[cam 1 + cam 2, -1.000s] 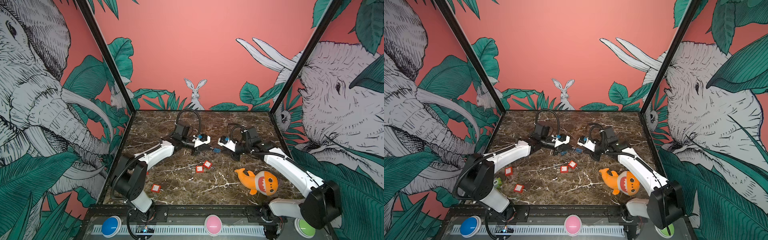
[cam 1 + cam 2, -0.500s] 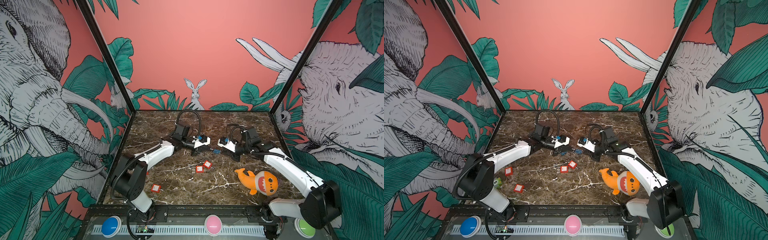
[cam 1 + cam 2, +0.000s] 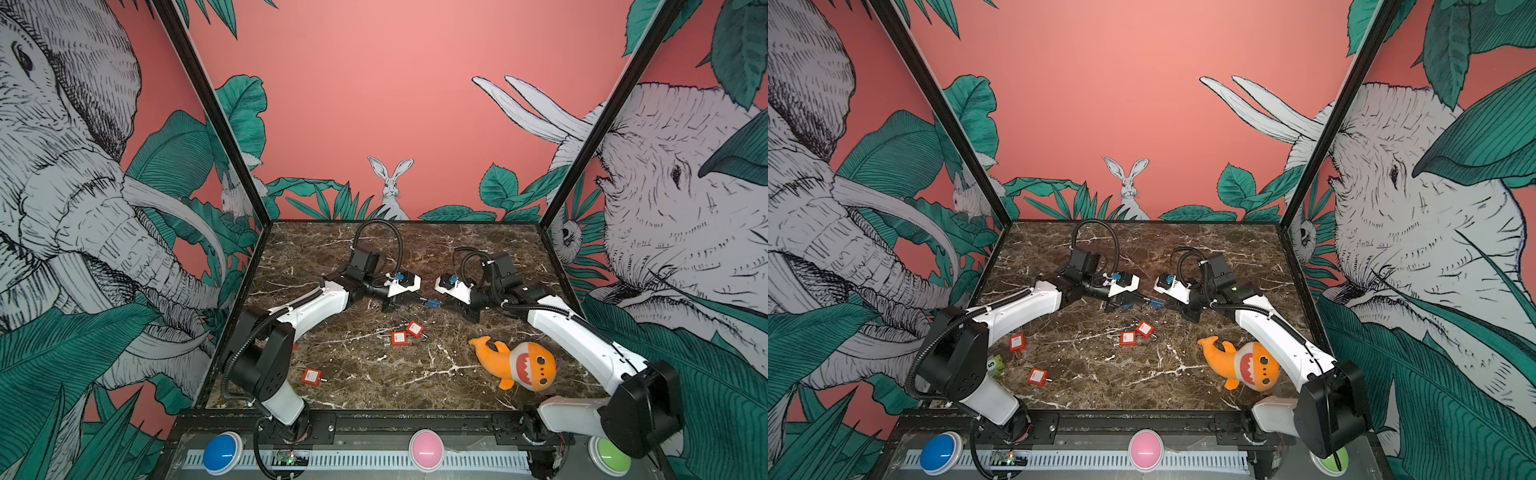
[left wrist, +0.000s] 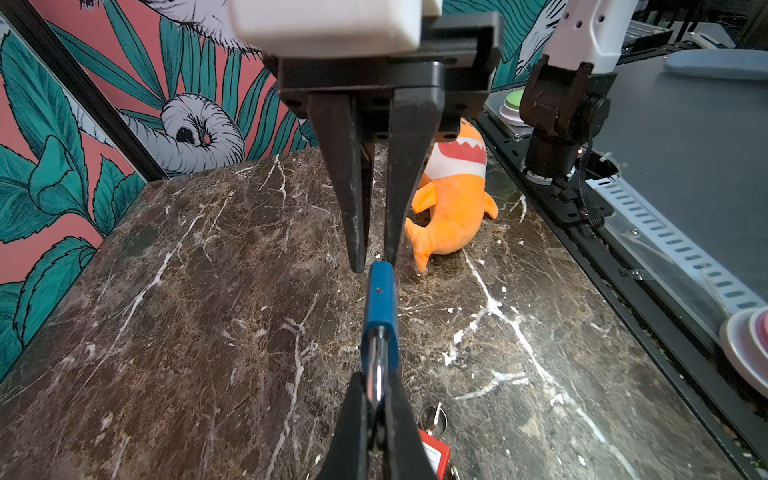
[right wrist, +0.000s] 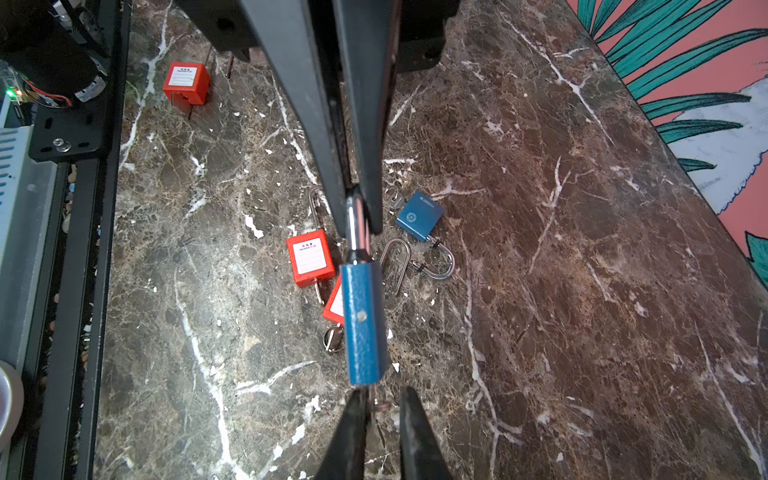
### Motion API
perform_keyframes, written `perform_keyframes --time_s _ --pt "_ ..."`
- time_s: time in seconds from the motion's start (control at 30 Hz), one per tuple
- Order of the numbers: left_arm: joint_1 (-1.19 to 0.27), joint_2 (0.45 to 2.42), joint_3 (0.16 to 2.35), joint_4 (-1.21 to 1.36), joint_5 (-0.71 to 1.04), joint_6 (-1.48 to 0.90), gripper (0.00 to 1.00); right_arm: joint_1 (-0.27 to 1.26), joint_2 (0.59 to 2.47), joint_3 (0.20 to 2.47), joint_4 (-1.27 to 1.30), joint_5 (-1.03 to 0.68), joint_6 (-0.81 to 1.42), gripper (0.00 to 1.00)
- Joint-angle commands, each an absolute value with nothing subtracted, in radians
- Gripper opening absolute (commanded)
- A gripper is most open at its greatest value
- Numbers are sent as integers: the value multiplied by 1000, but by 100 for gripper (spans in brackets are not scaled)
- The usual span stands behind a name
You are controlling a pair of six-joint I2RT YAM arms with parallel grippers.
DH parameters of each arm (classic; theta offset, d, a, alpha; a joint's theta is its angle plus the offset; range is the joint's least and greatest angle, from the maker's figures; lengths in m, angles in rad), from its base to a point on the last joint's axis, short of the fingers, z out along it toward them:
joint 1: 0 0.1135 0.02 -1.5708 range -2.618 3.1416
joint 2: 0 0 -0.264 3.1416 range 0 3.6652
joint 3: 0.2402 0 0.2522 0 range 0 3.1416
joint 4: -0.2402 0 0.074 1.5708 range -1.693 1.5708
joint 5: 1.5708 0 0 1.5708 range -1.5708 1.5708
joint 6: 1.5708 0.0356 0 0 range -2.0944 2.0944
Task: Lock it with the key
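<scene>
A blue padlock (image 5: 363,320) hangs in the air over the middle of the marble table (image 3: 374,386), seen in both top views (image 3: 1156,303). My left gripper (image 4: 376,399) is shut on its silver shackle (image 5: 356,224). A small key (image 5: 376,401) sticks out of the lock's underside. My right gripper (image 5: 384,395) faces that end with its jaws a little apart around the key. One finger (image 5: 357,411) lies against the key and the other stands clear of it. In a top view the two grippers (image 3: 417,300) (image 3: 446,303) meet nose to nose at the padlock (image 3: 432,303).
Below the held lock lie a second blue padlock (image 5: 419,216) with an open shackle, two red padlocks (image 5: 309,257) and a key ring. More red padlocks (image 3: 311,376) lie front left. An orange shark plush (image 3: 515,365) lies front right. Coloured buttons line the front rail.
My right gripper's jaws have parted slightly around the key. Both arms and the padlock stay where they were.
</scene>
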State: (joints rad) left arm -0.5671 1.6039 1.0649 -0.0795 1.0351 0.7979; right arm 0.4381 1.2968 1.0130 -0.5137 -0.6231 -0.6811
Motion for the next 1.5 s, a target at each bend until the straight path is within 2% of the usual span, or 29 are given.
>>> perform_keyframes --time_s 0.0,0.23,0.53,0.93,1.27,1.47 --pt "-577 1570 1095 -91 1061 824 0 435 1298 1038 -480 -666 -675 16" --pt "-580 1571 1095 -83 1058 824 0 435 1315 1037 -504 -670 -676 12" --pt "-580 1565 1091 -78 1061 828 0 435 1311 1041 -554 -660 -726 0" --pt "-575 1577 1126 -171 1039 868 0 428 1299 1015 -609 -613 -781 0" --pt "-558 1641 1265 -392 1028 964 0 395 1247 915 -536 -602 -733 0" --pt "-558 1733 1441 -607 998 951 0 361 1200 868 -492 -584 -653 0"
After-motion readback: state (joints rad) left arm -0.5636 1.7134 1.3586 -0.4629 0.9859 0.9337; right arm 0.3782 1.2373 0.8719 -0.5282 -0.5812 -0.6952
